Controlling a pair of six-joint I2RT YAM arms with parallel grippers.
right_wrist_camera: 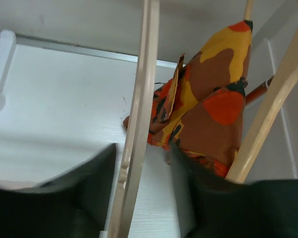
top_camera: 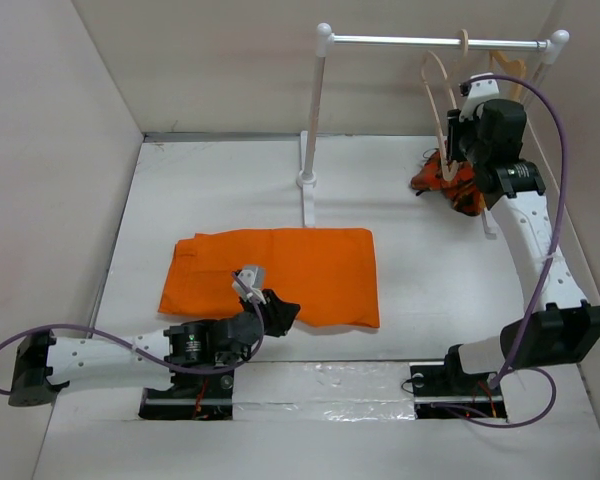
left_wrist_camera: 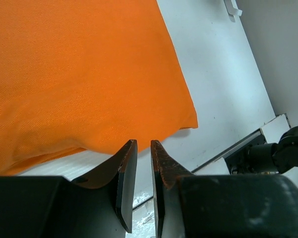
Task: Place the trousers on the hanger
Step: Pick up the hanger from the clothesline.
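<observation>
Right gripper (right_wrist_camera: 141, 168) at the hanger (right_wrist_camera: 139, 99) on the rail (top_camera: 435, 41); trousers (top_camera: 300, 270) flat on the table (top_camera: 430, 270).
The trousers lie folded left of centre. The left gripper (left_wrist_camera: 143, 144) hovers at their near edge, fingers a narrow slit apart, holding nothing. Far right, the right gripper's fingers stand apart around one hanger arm, beside a patterned garment (right_wrist_camera: 208, 114).

Bright-orange trousers (top_camera: 280, 270) lie folded flat on the white surface (top_camera: 430, 300), left of centre. The thin cream hanger (top_camera: 434, 95) hangs by its hook from the rear rail (top_camera: 400, 41), seemingly turned edge-on.
</observation>
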